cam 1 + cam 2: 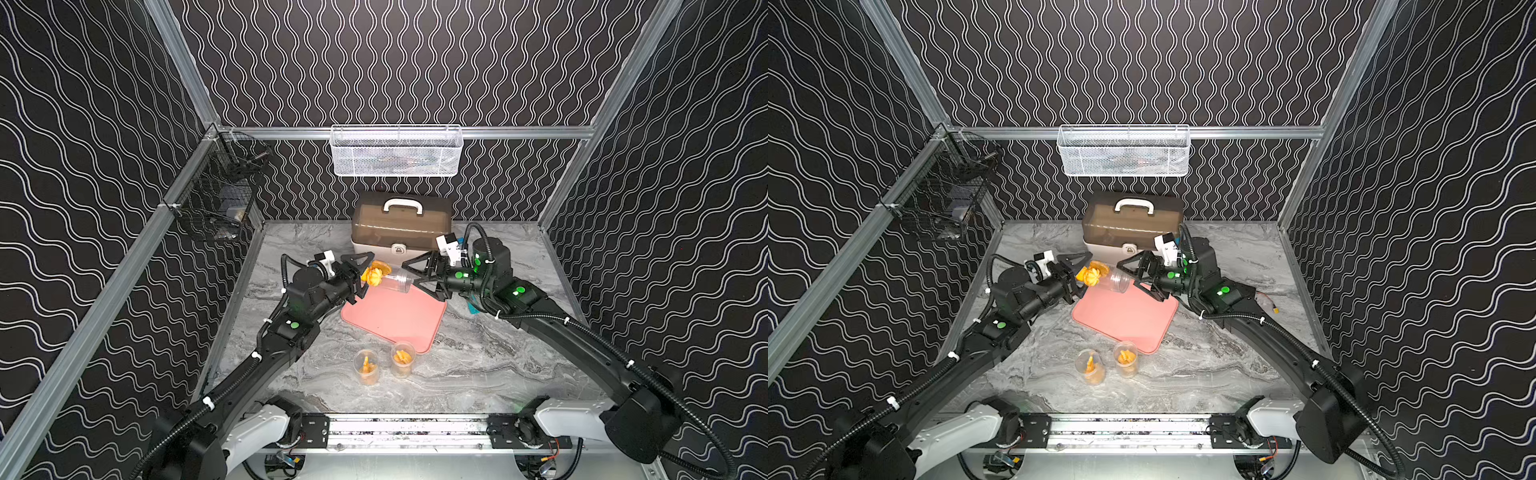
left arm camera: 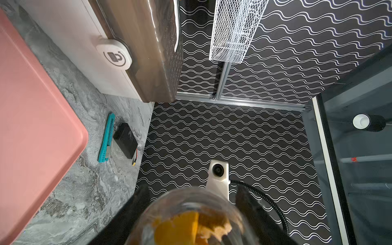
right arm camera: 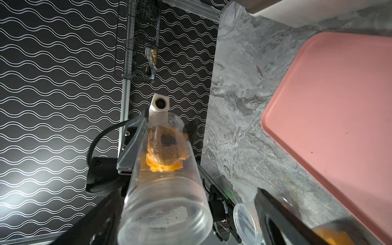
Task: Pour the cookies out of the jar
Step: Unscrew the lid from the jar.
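Marble table (image 1: 478, 365): jar (image 1: 395, 281) lay roughly level over far edge of tray (image 1: 395, 320), long axis arm-to-arm. Closed left gripper (image 1: 360, 277) clamped the end where cookies (image 1: 372, 276) bunched. Mouth end sat between jaws of wide-open, empty right gripper (image 1: 412, 275). Tipping fell to left wrist, I'd judge.

Pink tray (image 1: 395, 320) on marble table (image 1: 498, 365), brown-lidded box (image 1: 401, 226) behind, white mesh basket (image 1: 397, 151) above

Black wavy-lined walls (image 1: 395, 62), marble tabletop (image 1: 478, 365)
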{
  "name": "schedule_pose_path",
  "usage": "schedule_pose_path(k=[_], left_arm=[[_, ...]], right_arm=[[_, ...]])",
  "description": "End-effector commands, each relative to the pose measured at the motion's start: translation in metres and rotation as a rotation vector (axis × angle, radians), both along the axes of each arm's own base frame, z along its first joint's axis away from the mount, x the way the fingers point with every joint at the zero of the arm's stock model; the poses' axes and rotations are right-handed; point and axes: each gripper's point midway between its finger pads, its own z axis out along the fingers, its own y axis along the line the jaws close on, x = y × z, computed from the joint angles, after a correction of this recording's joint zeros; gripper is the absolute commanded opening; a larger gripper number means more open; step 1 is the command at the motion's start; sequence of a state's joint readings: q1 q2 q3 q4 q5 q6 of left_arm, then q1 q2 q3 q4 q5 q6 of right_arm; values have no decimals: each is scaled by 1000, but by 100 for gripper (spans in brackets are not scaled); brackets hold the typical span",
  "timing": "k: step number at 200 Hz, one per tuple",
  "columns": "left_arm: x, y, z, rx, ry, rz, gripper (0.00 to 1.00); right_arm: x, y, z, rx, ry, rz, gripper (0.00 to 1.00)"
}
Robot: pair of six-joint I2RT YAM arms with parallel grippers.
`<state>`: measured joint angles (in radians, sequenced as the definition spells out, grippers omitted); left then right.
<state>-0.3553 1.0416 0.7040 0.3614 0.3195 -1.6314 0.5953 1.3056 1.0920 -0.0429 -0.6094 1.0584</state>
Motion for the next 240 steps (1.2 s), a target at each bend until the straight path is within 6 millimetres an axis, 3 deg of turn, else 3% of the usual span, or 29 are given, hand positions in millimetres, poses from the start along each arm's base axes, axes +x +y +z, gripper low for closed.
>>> schedule_pose_path(k=[1, 42, 88, 182, 240], left_arm=[[-1, -1, 17, -45, -49, -12, 64], [-3, 2, 18, -41, -49, -6, 64], [-3, 4, 18, -45, -48, -5, 64], [-1, 5, 21, -45, -52, 0, 64], [-1, 5, 17, -41, -45, -2, 64]], right_arm=[[-4, 7, 6, 45, 15, 40, 98], [-6, 20, 8, 47, 2, 64, 90], [-7, 19, 10, 53, -2, 54, 82], [-17, 16, 13, 64, -10, 57, 86], [-18, 18, 16, 73, -19, 60, 75]])
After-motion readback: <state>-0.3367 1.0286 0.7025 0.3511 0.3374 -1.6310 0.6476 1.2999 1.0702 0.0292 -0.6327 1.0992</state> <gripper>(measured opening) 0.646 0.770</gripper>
